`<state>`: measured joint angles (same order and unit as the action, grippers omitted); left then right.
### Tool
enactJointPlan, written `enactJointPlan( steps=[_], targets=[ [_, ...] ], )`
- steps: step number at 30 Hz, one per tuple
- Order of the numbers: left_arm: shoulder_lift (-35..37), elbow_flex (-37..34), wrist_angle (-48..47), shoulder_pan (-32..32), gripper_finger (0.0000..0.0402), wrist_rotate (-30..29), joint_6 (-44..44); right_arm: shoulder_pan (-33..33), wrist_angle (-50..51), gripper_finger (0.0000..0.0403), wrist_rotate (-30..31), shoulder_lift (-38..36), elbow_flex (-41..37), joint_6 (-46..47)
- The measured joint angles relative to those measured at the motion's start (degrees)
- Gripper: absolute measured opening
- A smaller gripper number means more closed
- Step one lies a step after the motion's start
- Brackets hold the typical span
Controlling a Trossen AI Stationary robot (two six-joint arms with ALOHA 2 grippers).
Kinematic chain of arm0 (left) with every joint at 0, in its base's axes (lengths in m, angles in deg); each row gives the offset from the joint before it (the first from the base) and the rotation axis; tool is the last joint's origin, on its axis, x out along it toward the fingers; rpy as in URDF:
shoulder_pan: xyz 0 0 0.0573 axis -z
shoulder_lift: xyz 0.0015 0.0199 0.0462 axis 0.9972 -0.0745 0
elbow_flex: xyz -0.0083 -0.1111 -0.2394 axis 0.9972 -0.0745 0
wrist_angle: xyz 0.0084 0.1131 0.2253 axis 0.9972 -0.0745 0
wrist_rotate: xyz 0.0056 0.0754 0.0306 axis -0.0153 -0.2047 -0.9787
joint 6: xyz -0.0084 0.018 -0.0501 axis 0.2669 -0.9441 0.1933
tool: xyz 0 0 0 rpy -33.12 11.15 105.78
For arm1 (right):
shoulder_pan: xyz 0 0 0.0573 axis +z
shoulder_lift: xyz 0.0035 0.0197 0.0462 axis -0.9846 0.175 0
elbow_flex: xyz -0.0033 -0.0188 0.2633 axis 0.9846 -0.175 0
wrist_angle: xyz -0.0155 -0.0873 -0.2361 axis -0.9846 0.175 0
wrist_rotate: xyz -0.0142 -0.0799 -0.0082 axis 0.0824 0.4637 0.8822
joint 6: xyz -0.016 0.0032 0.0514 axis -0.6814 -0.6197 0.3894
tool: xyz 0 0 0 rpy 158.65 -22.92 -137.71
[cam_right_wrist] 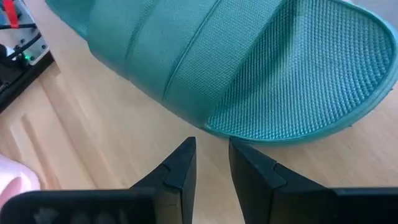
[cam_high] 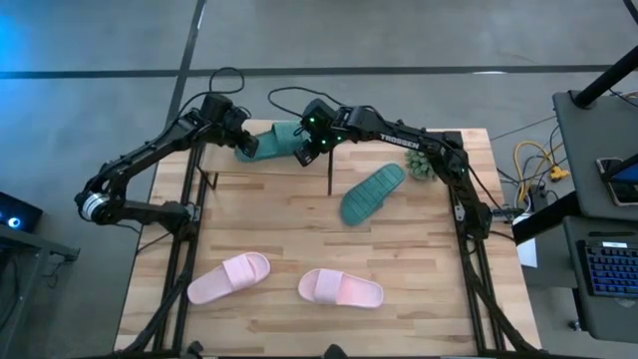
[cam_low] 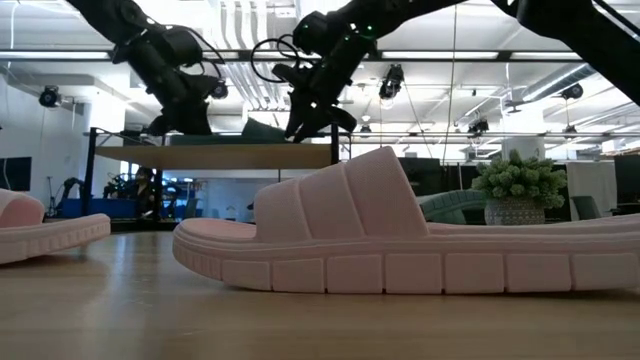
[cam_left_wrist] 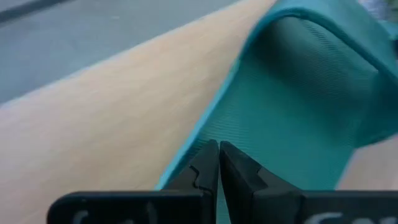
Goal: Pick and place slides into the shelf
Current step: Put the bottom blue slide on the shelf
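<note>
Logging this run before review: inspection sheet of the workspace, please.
Surface: light wood table.
Job's things: one teal rubber slide on the small wood-topped shelf; second teal slide and two pale pink slides on the table.
Clutter: fuzzy green plant.
Grippers: left pincer shut, right pincer slightly parted, both at the shelved slide, neither gripping it.
Cables: black loops behind the shelf.
Surroundings: keyboard on the right.
</note>
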<state>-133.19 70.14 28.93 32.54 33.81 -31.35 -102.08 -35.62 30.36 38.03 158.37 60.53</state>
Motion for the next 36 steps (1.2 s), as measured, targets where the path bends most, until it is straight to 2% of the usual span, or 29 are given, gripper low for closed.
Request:
enactJointPlan(
  steps=[6,13,23,30,36],
  targets=[
    [0.0,-1.0,0.9,1.5,0.0002,2.8,2.8,-0.6,-2.8,0.0089,5.8,0.0,-1.1,-0.5],
    [0.7,-1.2,0.9,4.6,0.0002,6.5,4.0,-2.3,-7.4,0.0089,5.4,0.0,-1.8,-0.2],
    [0.7,-1.3,5.0,9.4,0.0002,5.9,4.9,-2.6,-7.8,0.0089,5.4,0.0,-1.8,0.0],
    [0.8,-1.3,8.0,10.6,0.0002,5.7,5.7,-2.6,-8.2,0.0089,5.4,0.0,-1.9,0.0],
    [4.9,-1.3,6.6,10.1,0.0002,3.3,2.8,-2.6,-6.8,0.0089,5.4,0.0,-1.9,0.0]
  ],
)
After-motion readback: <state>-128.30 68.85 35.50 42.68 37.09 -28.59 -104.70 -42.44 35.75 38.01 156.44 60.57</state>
